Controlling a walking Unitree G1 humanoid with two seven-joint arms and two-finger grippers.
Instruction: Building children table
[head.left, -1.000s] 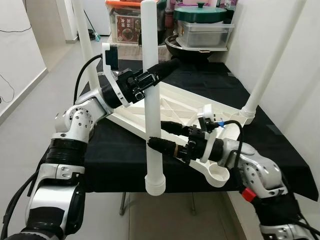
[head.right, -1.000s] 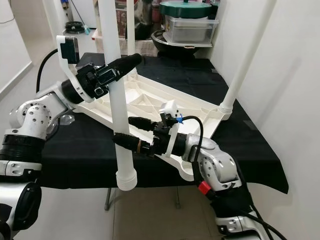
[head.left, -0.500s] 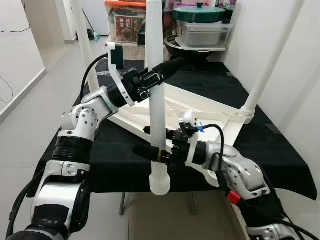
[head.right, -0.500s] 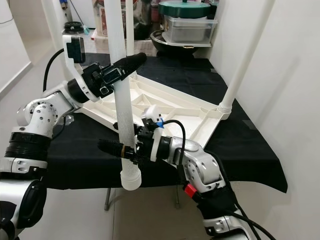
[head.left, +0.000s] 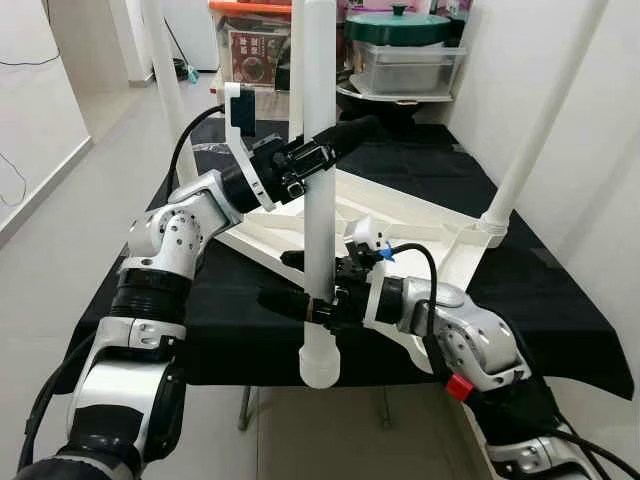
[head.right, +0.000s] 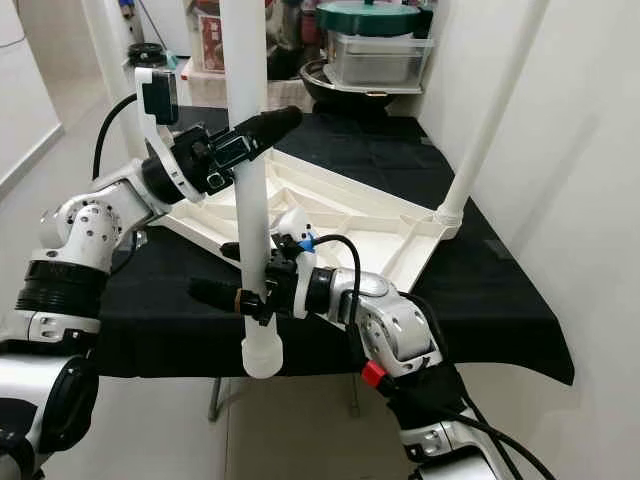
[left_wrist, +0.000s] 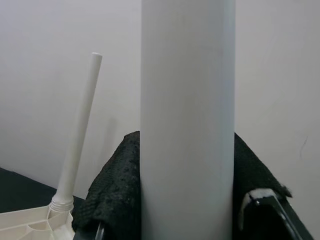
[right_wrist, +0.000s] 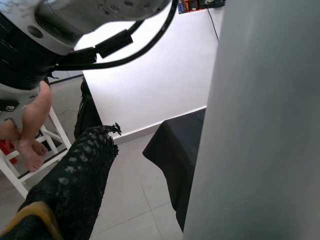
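A loose white table leg (head.left: 318, 210) stands upright in front of the table's near edge, its wide socket end (head.left: 321, 366) at the bottom. My left gripper (head.left: 340, 140) is shut on the leg high up; both pads (left_wrist: 117, 200) press against it. My right gripper (head.left: 275, 278) straddles the leg low down, open, with a gap between one finger (right_wrist: 80, 185) and the leg (right_wrist: 265, 125). The white tabletop (head.left: 400, 215) lies upside down on the black cloth. One fitted leg (head.left: 540, 120) rises at its right corner and another (head.left: 170, 90) at the back left.
Behind the table stand a green-lidded pot (head.left: 400, 25), clear plastic boxes and an orange-lidded box (head.left: 250, 45). A white wall (head.left: 600, 200) runs close along the right. A person's bare feet on a white stool (right_wrist: 27, 135) are nearby. Open floor (head.left: 60, 230) lies to the left.
My right gripper has pushed leftward, so its fingers now reach past the leg. The leg has swung more upright and shifted slightly right, with my left gripper still on it.
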